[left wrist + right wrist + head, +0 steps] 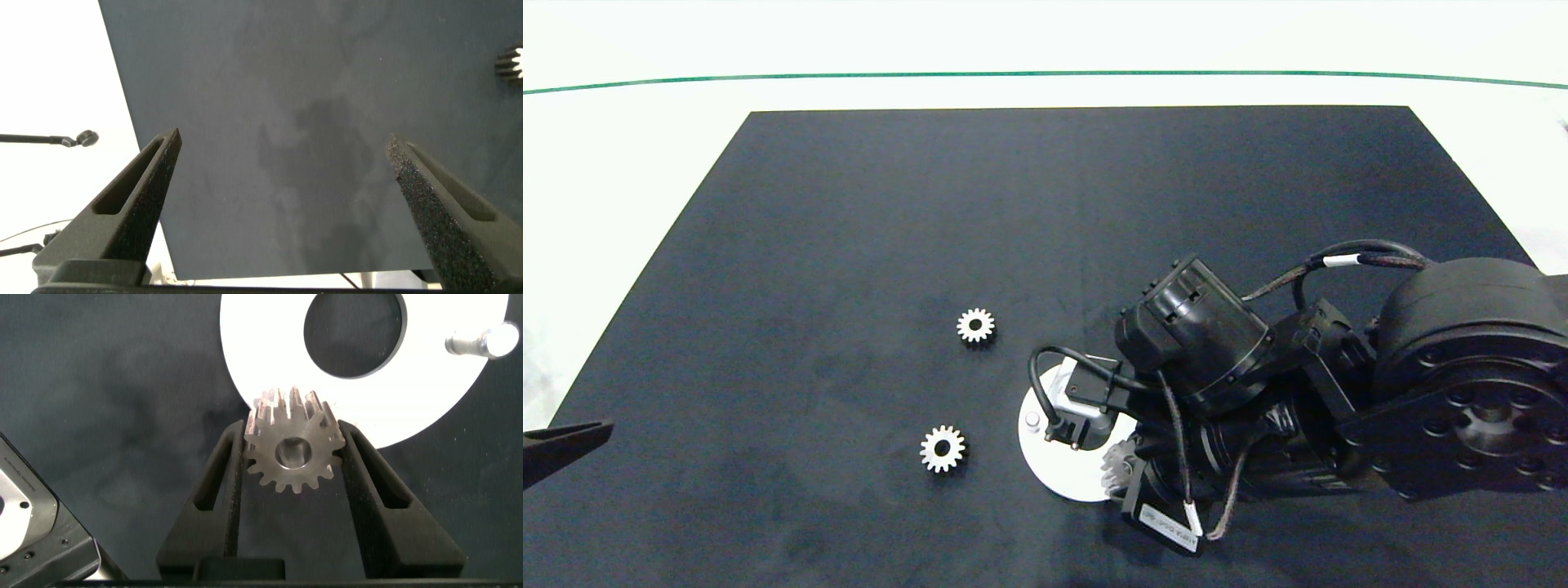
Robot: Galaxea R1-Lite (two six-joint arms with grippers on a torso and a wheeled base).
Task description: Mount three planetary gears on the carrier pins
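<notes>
Two planetary gears lie loose on the black mat: one sits farther back, the other nearer the front edge, both to the left of the white carrier disc and well apart from each other. The third gear is pinched between the two fingers of the right gripper, which has closed narrowly on its toothed rim. From the right wrist view the gear's bore faces the camera and its far teeth overlap the disc's edge, just beside the large centre hole. In the head view that same gear shows at the disc's right rim, half hidden under the arm. One carrier pin stands upright on the disc, off to one side of the held gear; in the head view a pin shows near the disc's left rim. I cannot make out the other pins beneath the wrist. The left gripper hangs over the mat's left edge, its fingers spread wide and holding nothing.
</notes>
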